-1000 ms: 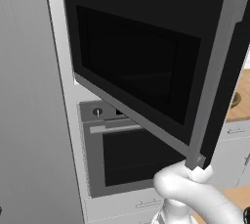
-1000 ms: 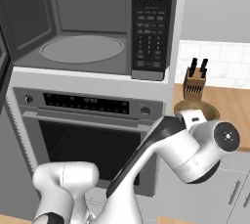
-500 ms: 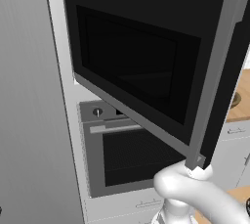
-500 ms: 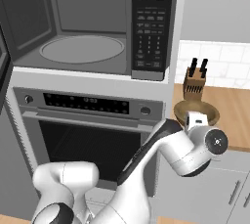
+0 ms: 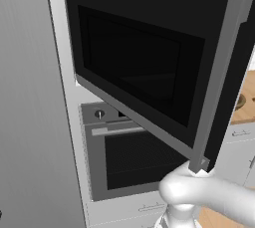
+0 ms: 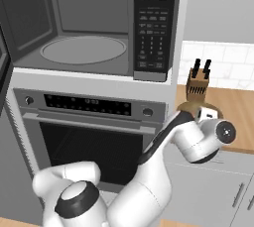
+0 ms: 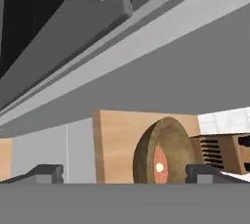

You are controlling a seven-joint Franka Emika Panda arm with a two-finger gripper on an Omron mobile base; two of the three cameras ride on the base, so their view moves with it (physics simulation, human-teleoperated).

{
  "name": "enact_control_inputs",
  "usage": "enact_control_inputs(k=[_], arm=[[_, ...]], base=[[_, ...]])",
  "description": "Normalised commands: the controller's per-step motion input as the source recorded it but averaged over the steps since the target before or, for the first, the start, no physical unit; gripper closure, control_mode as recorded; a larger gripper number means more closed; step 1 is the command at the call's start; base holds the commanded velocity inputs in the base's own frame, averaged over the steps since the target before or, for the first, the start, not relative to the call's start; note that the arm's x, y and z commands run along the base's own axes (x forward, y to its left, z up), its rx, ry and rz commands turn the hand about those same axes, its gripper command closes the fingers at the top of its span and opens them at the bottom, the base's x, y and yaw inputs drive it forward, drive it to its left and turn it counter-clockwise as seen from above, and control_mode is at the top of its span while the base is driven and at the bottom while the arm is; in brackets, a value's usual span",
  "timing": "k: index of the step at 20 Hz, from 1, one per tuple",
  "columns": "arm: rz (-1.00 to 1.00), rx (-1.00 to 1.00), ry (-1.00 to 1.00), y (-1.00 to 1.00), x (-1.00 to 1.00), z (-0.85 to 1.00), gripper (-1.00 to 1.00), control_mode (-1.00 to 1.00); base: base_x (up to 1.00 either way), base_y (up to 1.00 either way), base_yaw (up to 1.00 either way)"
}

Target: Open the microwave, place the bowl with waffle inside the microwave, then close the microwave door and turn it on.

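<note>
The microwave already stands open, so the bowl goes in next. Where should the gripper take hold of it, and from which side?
Probably the bowl's thin rim, coming from above its open mouth, one finger inside and one outside; its round body looks too wide. The open gripper faces it, and the knife block crowds one side.

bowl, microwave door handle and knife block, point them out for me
bowl (image 7: pixel 161 157), hand view, on its olive-brown inner wall.
microwave door handle (image 5: pixel 219 80), left base view, middle of the grey bar.
knife block (image 6: pixel 198 88), right base view, on its wooden front.
</note>
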Motion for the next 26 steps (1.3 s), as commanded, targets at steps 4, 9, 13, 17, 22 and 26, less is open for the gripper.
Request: enact_control_inputs(k=[4, 9, 13, 17, 22, 26], arm=[[-0.03, 0.00, 0.05, -0.23, 0.59, -0.14, -1.00, -1.00], [-0.01, 0.00, 0.01, -0.15, 0.44, -0.19, -1.00, -1.00], [0.00, 0.00, 0.00, -0.09, 0.35, -0.22, -1.00, -1.00], [0.00, 0.00, 0.00, -0.07, 0.30, -0.25, -1.00, -1.00], [0.00, 0.00, 0.00, -0.09, 0.32, -0.26, -1.00, -1.00], [0.00, 0.00, 0.00, -0.14, 0.31, -0.32, -1.00, -1.00]], base=[[0.00, 0.00, 0.00], [0.00, 0.00, 0.00], [0.00, 0.00, 0.00], [0.00, 0.00, 0.00], [0.00, 0.00, 0.00], [0.00, 0.00, 0.00]])
